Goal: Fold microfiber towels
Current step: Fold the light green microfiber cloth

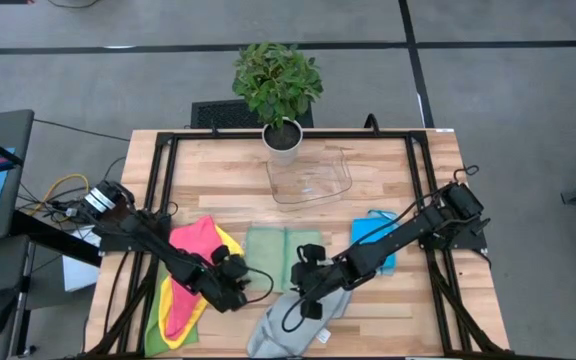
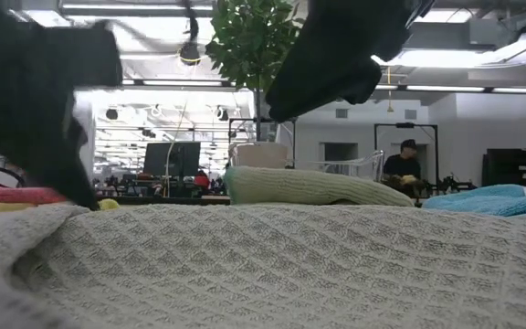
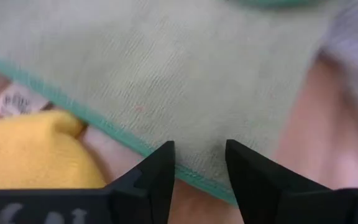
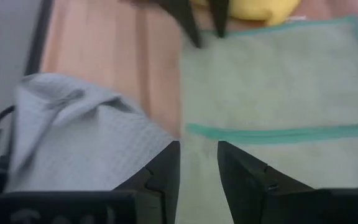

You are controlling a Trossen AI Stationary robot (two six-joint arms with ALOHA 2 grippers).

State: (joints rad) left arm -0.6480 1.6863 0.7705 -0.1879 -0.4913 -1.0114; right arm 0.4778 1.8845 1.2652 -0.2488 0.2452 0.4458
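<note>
Several towels lie on the desk (image 1: pixel 388 170); the pale green towel (image 1: pixel 277 255) in the middle looks folded flat in half, its teal-edged flap lying across it in the right wrist view; the blue towel (image 1: pixel 376 238) to its right also looks folded; the grey towel (image 1: pixel 293 322) at the front edge is crumpled, and the pink towel (image 1: pixel 196 240) and yellow towel (image 1: pixel 178 318) on the left sit in a loose heap; so most of the folding seems left to do. The left pincer (image 1: pixel 236 283) hovers at the green towel's front left corner, its fingers (image 3: pixel 160 168) part spread just above the teal hem, pinching nothing visible. The right pincer (image 1: pixel 308 272) sits between the green and grey towels, fingers (image 4: pixel 166 168) part spread and empty.
</note>
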